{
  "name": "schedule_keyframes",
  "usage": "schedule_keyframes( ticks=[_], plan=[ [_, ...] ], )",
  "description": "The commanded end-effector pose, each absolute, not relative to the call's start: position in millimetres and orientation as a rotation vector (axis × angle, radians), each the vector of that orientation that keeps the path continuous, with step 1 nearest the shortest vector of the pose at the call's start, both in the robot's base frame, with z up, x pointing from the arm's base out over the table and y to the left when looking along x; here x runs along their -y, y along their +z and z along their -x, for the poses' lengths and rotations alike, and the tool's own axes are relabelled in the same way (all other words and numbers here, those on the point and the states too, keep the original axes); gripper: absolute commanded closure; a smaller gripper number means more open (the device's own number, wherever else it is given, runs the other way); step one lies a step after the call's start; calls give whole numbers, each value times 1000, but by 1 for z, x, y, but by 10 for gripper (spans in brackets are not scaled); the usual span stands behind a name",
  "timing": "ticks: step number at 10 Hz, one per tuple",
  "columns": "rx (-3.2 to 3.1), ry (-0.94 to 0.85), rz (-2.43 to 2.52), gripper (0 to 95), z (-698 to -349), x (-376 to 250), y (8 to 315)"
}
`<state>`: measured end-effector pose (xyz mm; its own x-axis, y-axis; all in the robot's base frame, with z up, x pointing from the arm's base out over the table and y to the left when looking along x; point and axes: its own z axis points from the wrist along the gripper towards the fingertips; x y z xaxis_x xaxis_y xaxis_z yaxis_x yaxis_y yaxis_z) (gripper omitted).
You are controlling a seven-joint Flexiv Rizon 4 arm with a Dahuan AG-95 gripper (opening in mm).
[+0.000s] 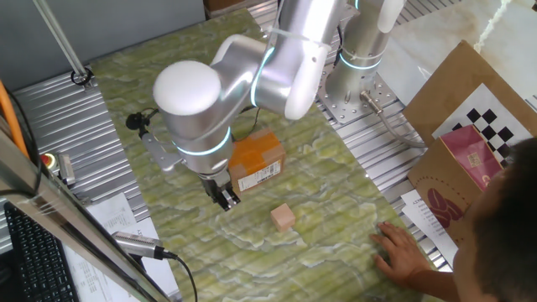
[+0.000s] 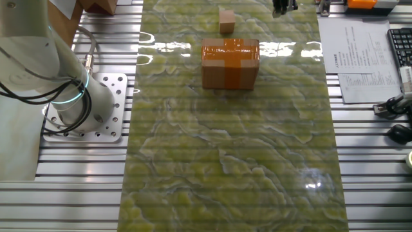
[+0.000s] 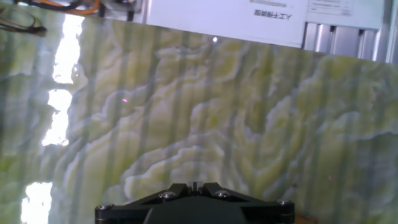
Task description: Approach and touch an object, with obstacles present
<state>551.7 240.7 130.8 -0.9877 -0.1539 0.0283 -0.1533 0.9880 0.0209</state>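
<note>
The small pale tan wooden cube (image 1: pixel 284 217) sits on the green marbled mat, in front of the cardboard box; it also shows in the other fixed view (image 2: pixel 226 20). The brown cardboard box (image 1: pixel 257 161) with orange tape on top and a white label on its side stands behind the cube (image 2: pixel 230 62). My gripper (image 1: pixel 225 197) hangs low over the mat, left of the cube and beside the box's front left corner, touching neither. Its fingers are together with nothing between them (image 3: pixel 194 185). The hand view shows the mat, paper and a sliver of the box, not the cube.
A person's hand (image 1: pixel 403 247) rests on the mat's right edge near the cube. Printed sheets (image 2: pixel 360 61) and a keyboard (image 2: pixel 400 45) lie beside the mat. The arm's base (image 2: pixel 84 106) stands on the slotted metal table. A cardboard sheet with a checkerboard (image 1: pixel 478 143) lies to the right.
</note>
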Motion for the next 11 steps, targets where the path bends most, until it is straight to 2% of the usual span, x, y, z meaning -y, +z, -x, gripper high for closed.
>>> schedule_keyframes(
  ticks=[1,5,11],
  plan=[
    [3100,-29,-222,950,-547,-249,128],
    [3101,-36,-212,950,-538,-261,114],
    [3076,-25,-296,950,-538,-263,115]
  ],
)
